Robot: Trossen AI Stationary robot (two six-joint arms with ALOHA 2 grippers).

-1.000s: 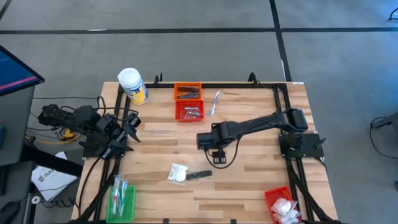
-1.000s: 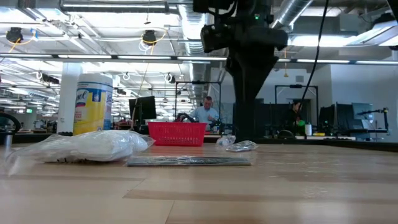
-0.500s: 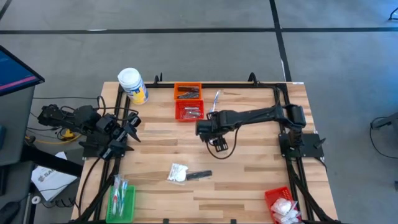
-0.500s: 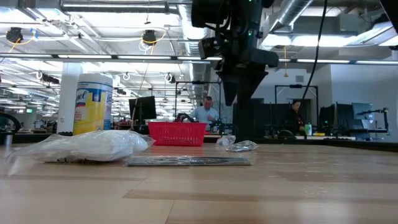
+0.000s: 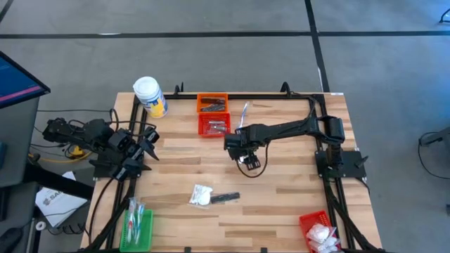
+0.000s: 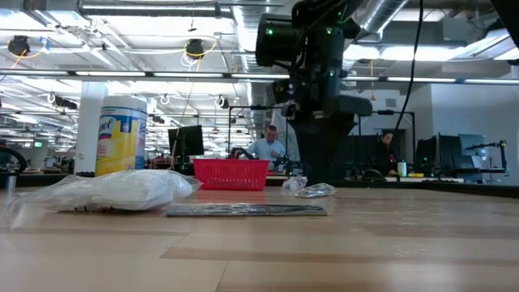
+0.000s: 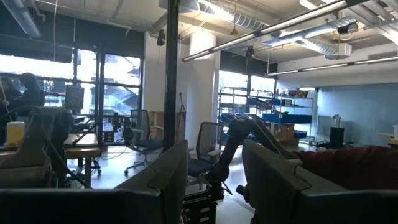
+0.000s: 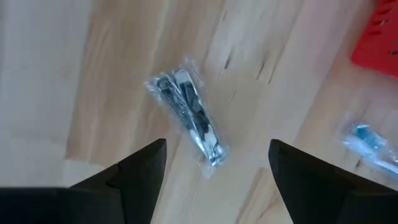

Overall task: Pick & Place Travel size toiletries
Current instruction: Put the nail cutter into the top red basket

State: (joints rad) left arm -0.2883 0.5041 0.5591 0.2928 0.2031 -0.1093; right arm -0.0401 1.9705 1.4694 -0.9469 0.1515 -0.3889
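Observation:
A clear-wrapped silvery toiletry (image 8: 186, 116) lies flat on the wood, seen small in the low view (image 6: 313, 190). My right gripper (image 8: 214, 169) hangs above it near the table's middle (image 5: 238, 145), pointing down, open and holding nothing. A white packet (image 5: 201, 195) and a dark slim tube (image 5: 226, 198) lie side by side nearer the front edge. A thin clear stick (image 5: 244, 114) lies to the right of the red basket (image 5: 214, 126). My left gripper (image 7: 214, 180) waits open at the table's left edge (image 5: 137, 147), raised.
An orange basket (image 5: 211, 103) stands behind the red one at the far edge. A white jar with a yellow label (image 5: 150, 96) is at the far left. A green basket (image 5: 137, 225) sits at the near left, a second red basket (image 5: 320, 230) at the near right.
My right gripper has gone toward the table's far edge and somewhat down, coming close to the red basket, and its wrist has rolled. It has stayed open. Nothing on the table has moved.

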